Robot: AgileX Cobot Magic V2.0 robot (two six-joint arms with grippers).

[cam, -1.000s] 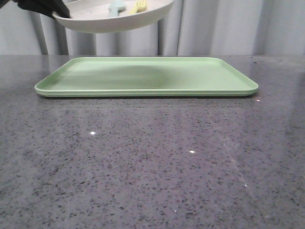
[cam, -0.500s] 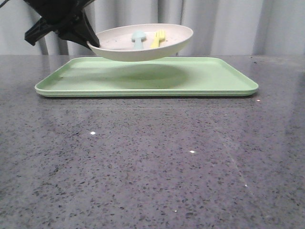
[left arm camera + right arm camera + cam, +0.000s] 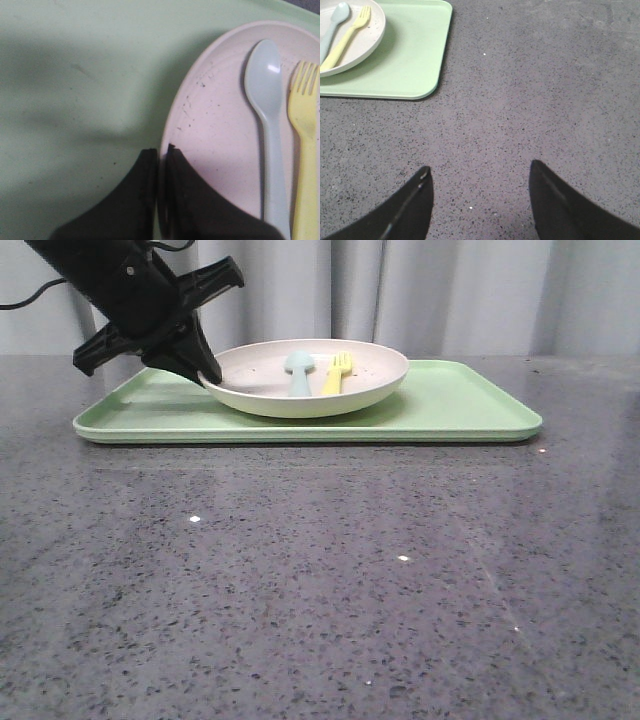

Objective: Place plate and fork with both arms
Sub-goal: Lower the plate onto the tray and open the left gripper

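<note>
The cream speckled plate (image 3: 350,390) rests low on the light-green tray (image 3: 470,405), at about the tray's middle. Inside it lie the yellow fork (image 3: 336,373) and a pale blue spoon (image 3: 298,370), side by side. My left gripper (image 3: 208,378) is shut on the plate's left rim. In the left wrist view the rim (image 3: 172,125) runs between the two dark fingers (image 3: 145,190) of the left gripper (image 3: 161,149), with the fork (image 3: 304,150) and spoon (image 3: 267,115) beyond. My right gripper (image 3: 480,170) hangs open over bare table, well clear of the tray (image 3: 410,60) and the plate (image 3: 367,42); it does not show in the front view.
The tray lies at the far side of a dark speckled stone table (image 3: 320,580). A grey curtain (image 3: 480,290) hangs behind it. The tray's right end carries nothing.
The left gripper has brought the plate down from high above the tray and to the right; the plate now sits on or just above the tray surface.
</note>
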